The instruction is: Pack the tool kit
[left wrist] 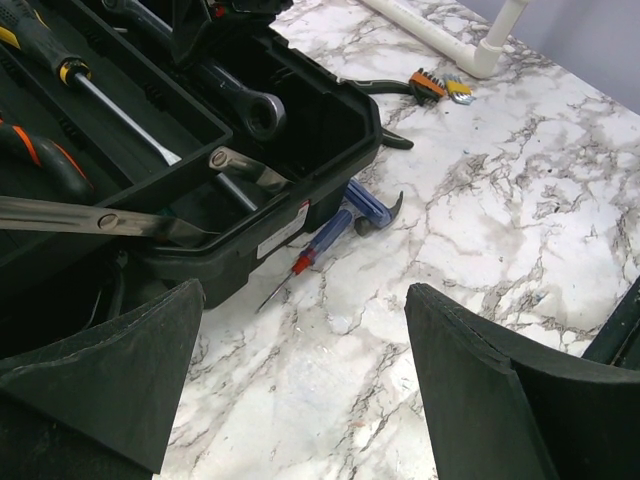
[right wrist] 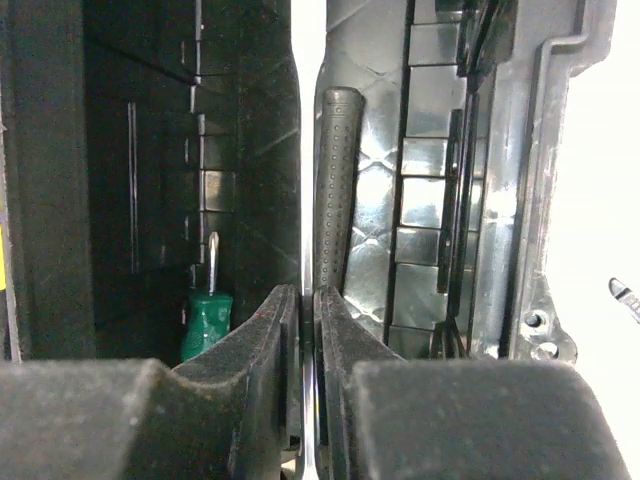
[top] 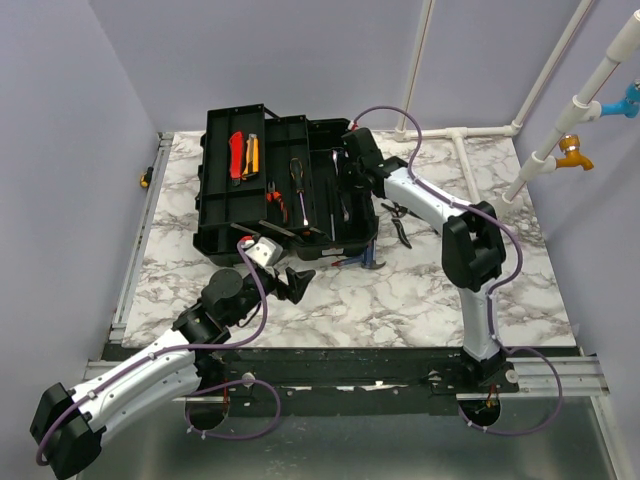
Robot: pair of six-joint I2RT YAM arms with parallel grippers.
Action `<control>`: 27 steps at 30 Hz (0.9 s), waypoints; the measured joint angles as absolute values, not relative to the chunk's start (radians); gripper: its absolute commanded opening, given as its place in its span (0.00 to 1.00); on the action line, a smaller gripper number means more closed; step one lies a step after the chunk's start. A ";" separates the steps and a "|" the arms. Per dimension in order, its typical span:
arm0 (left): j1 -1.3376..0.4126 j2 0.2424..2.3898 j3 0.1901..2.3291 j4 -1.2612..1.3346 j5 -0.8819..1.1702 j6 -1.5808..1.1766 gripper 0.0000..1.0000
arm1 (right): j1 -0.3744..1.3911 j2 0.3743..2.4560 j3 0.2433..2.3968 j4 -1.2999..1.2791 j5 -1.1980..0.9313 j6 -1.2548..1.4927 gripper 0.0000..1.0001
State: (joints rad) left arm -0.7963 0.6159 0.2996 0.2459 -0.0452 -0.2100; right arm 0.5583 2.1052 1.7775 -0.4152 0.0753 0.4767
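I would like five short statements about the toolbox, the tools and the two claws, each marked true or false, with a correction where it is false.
1. The toolbox is closed. False: it stands open, with tools visible inside.
2. The left claw is open and holds nothing. True.
3. A blue-handled screwdriver lies on the table beside the toolbox. True.
4. The right claw is over bare table. False: it is over the inside of the toolbox.
5. The green-handled screwdriver lies on the table. False: it is inside the toolbox.
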 measured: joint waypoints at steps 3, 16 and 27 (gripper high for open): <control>-0.796 0.620 0.300 0.246 -0.045 -0.210 0.84 | 0.560 2.109 1.785 -0.415 0.076 0.479 0.66; -0.796 0.621 0.300 0.246 -0.045 -0.209 0.84 | 0.564 1.785 1.496 -0.280 0.130 0.474 0.64; -0.799 0.620 0.300 0.246 -0.045 -0.209 0.84 | 0.564 1.307 1.056 -0.148 0.323 0.498 0.61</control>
State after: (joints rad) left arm -0.7990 0.6205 0.2996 0.2459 -0.0448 -0.2092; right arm 0.5640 1.3071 1.0561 -0.1478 0.3233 0.4984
